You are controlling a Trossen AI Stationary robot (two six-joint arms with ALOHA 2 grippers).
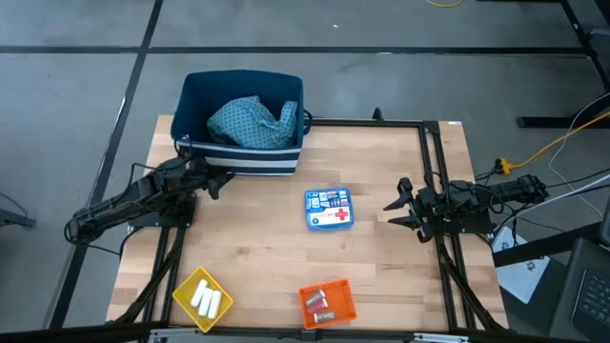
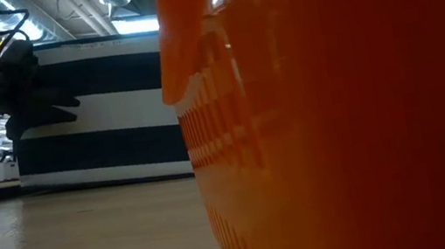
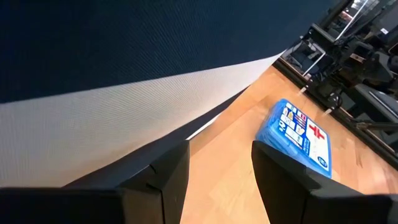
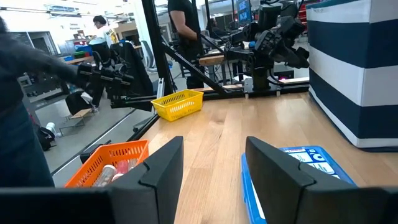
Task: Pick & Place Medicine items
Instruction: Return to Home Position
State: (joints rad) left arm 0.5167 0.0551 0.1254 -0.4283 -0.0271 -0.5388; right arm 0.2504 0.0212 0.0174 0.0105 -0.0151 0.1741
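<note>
Orange tray (image 2: 335, 108) up close, in front of the red-cross box (image 1: 328, 209), my left gripper (image 1: 217, 181) spread left of it, right gripper (image 1: 391, 214) spread right

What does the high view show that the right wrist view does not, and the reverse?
Only the high view shows the teal cloth inside the striped bin and the white rolls in the yellow tray. Only the right wrist view shows people in the room behind the table. Both show the bin, the blue box, the yellow tray and the orange tray.
</note>
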